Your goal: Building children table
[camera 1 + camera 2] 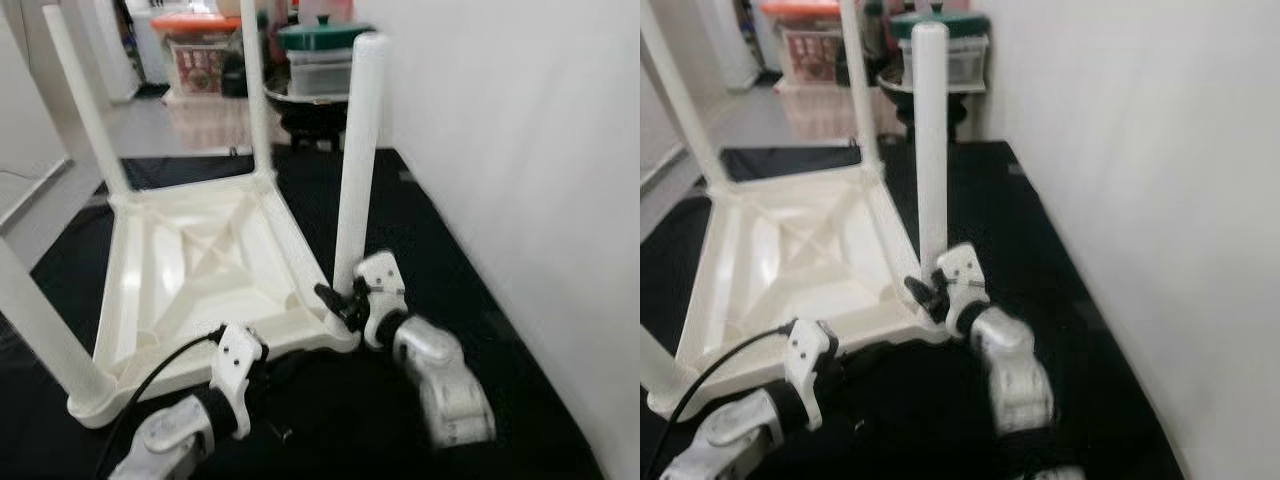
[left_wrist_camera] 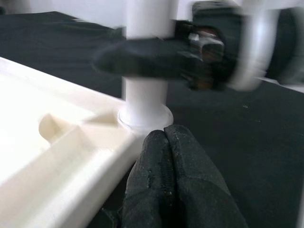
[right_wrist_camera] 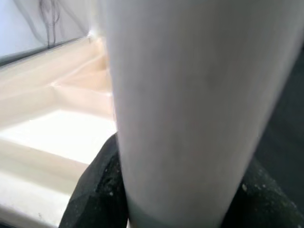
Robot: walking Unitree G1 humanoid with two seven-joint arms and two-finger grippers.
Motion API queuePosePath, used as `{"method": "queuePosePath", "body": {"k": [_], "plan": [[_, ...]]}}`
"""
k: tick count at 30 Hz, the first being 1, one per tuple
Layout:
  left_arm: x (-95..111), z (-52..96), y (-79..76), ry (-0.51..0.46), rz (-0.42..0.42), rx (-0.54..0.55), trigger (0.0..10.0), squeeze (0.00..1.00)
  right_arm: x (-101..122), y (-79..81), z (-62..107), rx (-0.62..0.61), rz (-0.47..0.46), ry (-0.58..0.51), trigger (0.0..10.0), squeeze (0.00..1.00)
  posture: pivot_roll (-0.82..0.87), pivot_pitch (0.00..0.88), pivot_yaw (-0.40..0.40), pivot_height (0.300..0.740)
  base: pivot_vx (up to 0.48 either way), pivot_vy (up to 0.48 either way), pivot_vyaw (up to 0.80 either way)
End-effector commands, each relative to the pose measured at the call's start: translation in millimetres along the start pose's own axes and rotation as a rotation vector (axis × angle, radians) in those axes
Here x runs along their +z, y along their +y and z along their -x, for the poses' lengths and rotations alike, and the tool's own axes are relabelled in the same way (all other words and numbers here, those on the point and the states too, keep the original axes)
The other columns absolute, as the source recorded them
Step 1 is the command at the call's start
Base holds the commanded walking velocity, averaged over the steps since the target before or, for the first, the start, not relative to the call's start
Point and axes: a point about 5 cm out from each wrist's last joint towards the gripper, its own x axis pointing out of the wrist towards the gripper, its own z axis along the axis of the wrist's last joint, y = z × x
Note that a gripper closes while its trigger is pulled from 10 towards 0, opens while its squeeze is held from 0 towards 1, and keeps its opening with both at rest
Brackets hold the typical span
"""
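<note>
Resting on black mat | upturned table | white wall beside

Right arm: silver-grey rounded metal segments, glossy, with a white blocky wrist housing near the black two-fingered right pincer. Fingers matte black with a grainy, rubber-like texture.

Left arm: same silver-grey casing, a black band ahead of a white bracket-shaped wrist plate with small dark screw holes. One black cable arcs along the forearm. Left pincer: two thick black textured fingers, rounded at the tips.
</note>
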Motion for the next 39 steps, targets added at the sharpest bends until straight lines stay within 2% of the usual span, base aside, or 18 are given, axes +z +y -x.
{"method": "queuePosePath", "body": {"k": [1, 2, 6, 7, 8, 9, 15, 18, 23, 25, 26, 27, 31, 39], "plan": [[-2, -2.8, 1.0, 0.021, -0.003, -0.012, 10.0, 0.0, -10, -7.9, -6.3, 0.011, -0.025, 0.059, 3.6, 0.0, -0.05, 0.054, -0.014, 0.74, 0.0, 0.0, 0.0], [-2, -3.6, 1.0, 0.022, -0.015, -0.014, 10.0, 0.0, -11, -13.1, -8.3, 0.0, -0.054, 0.037, 10.0, 0.0, -0.05, 0.05, -0.024, 0.74, 0.0, 0.0, 0.0], [-2, -3.8, 1.2, 0.021, -0.02, -0.009, 10.0, 0.0, -10, -10.8, -9.0, 0.016, -0.1, 0.013, 10.0, 0.0, -0.05, 0.048, -0.024, 0.74, 0.0, 0.0, 0.0], [-2, -3.5, 1.9, 0.008, -0.024, 0.015, 10.0, 0.0, -6, -6.7, -8.8, 0.062, -0.126, -0.025, 10.0, 1.0, -0.05, 0.044, -0.033, 0.74, 0.0, 0.0, 0.0], [-2, -3.5, 1.9, 0.008, -0.024, 0.015, 10.0, 0.0, -6, -6.7, -8.8, 0.062, -0.126, -0.025, 10.0, 1.0, -0.05, 0.044, -0.033, 0.74, 0.0, 0.0, 0.0], [0, -3.2, 5.6, -0.008, -0.049, 0.068, 10.0, 0.0, 2, -0.5, -5.0, 0.11, -0.16, -0.087, 10.0, 1.0, -0.06, 0.04, -0.032, 0.74, 0.0, 0.0, 0.0], [2, -5.0, 14.8, -0.015, -0.098, 0.162, 10.0, 0.0, 8, -0.8, 10.2, 0.099, -0.174, -0.123, 10.0, 1.0, -0.07, 0.039, -0.026, 0.74, 0.0, 0.0, 0.0], [3, -4.9, 19.6, -0.026, -0.107, 0.221, 10.0, 0.0, 6, -2.8, 18.9, 0.126, -0.17, -0.133, 10.0, 1.0, -0.07, 0.039, -0.025, 0.74, 0.0, 0.0, 0.0], [2, -0.6, 24.2, -0.035, -0.113, 0.334, 10.0, 0.0, -9, -1.6, 47.2, 0.281, -0.123, -0.099, 10.0, 1.0, -0.08, 0.038, -0.016, 0.74, 0.0, 0.0, 0.0], [2, -0.6, 24.2, -0.035, -0.113, 0.334, 10.0, 0.0, -9, -1.6, 47.2, 0.281, -0.123, -0.099, 10.0, 1.0, -0.08, 0.038, -0.016, 0.74, 0.0, 0.0, 0.0], [1, -0.1, 24.5, -0.034, -0.116, 0.342, 10.0, 0.0, -11, -2.8, 48.3, 0.28, -0.129, -0.087, 10.0, 0.65, -0.09, 0.037, -0.017, 0.74, 0.0, 0.0, 0.0], [1, 0.0, 24.4, -0.026, -0.119, 0.346, 10.0, 0.0, -14, -4.0, 48.2, 0.274, -0.126, -0.063, 10.0, 0.0, -0.09, 0.036, -0.016, 0.74, 0.0, 0.0, 0.0], [0, -0.2, 24.3, -0.016, -0.117, 0.349, 10.0, 0.0, -16, -4.1, 47.1, 0.27, -0.114, -0.047, 10.0, 0.0, -0.09, 0.035, -0.014, 0.74, 0.0, 0.0, 0.0], [-2, -3.2, 23.3, 0.01, -0.125, 0.351, 10.0, 0.0, -12, -6.9, 31.8, 0.193, -0.066, -0.009, 10.0, 0.0, -0.08, 0.044, -0.022, 0.74, 0.0, 0.48, 0.0]]}}
